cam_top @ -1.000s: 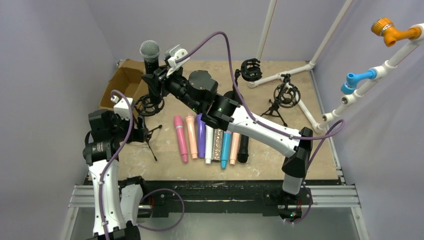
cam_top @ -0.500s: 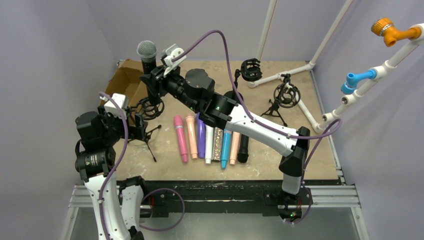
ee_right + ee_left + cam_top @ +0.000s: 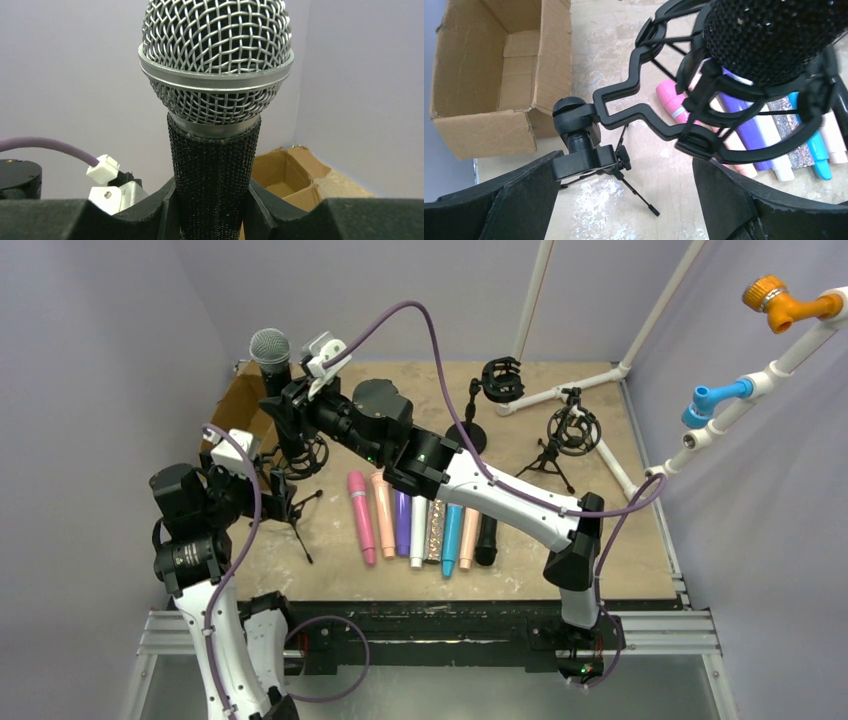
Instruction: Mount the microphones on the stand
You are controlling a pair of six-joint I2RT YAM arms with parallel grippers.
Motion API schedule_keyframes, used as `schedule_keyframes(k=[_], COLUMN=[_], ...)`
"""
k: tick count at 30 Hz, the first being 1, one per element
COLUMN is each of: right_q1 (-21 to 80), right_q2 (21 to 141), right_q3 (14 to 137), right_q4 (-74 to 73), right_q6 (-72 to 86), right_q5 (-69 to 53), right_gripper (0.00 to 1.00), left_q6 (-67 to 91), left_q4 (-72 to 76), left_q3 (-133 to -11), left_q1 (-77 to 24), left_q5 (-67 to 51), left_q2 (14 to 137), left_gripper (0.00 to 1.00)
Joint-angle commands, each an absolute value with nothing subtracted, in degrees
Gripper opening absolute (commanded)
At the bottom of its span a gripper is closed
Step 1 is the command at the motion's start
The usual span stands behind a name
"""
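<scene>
My right gripper (image 3: 285,405) is shut on a black glitter microphone (image 3: 270,348) with a silver grille head and holds it upright; in the right wrist view the gripper (image 3: 212,202) clamps its body (image 3: 212,160). The microphone's lower end (image 3: 769,35) sits in the ring of a black shock-mount stand (image 3: 303,453) on small tripod legs, which also shows in the left wrist view (image 3: 704,117). My left gripper (image 3: 262,483) is open, and in its wrist view (image 3: 624,200) the stand's joint block (image 3: 581,150) is next to its left finger. Several microphones lie in a row: pink (image 3: 361,517), peach (image 3: 384,500), purple (image 3: 402,524), white (image 3: 418,533), silver glitter (image 3: 435,530), teal (image 3: 452,538), black (image 3: 487,540).
An open cardboard box (image 3: 232,408) stands at the back left, close behind the stand. Two more shock-mount stands (image 3: 502,380) (image 3: 572,430) stand at the back right. A white pipe frame (image 3: 560,390) with blue (image 3: 712,400) and orange (image 3: 785,302) fittings runs along the right side.
My right arm has carried the upright black microphone slightly to the left. My left arm has risen a little and stays by the stand's base.
</scene>
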State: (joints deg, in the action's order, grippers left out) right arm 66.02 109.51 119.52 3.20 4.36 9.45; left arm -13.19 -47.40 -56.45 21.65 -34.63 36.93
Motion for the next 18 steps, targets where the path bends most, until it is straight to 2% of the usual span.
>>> schedule_keyframes(k=[1, 7, 10, 16, 18], right_q1=[66.2, 66.2, 66.2, 66.2, 66.2], right_q2=[109.6, 110.0, 110.2, 110.9, 111.2], right_q3=[120.9, 120.4, 120.6, 122.3, 123.4], right_q4=[3.0, 2.6, 2.0, 0.1, -1.9], right_q6=[4.7, 4.7, 4.2, 3.2, 3.0], right_q5=[8.8, 8.2, 8.1, 8.3, 7.5], right_gripper=[0.0, 0.0, 0.0, 0.0, 0.0], left_q6=[-16.3, -16.7, -14.5, -13.1, -13.1], left_q4=[-42.9, -35.2, -31.2, -28.0, -27.9], left_q3=[-52.9, -46.2, -43.8, -42.8, -42.7], left_q1=[23.8, 24.6, 24.7, 24.7, 24.7], left_q5=[-38.7, -41.4, -41.7, -43.9, -44.2], left_q2=[38.0, 38.1, 38.2, 39.8, 40.3], left_gripper=[1.0, 0.97, 0.91, 0.6, 0.55])
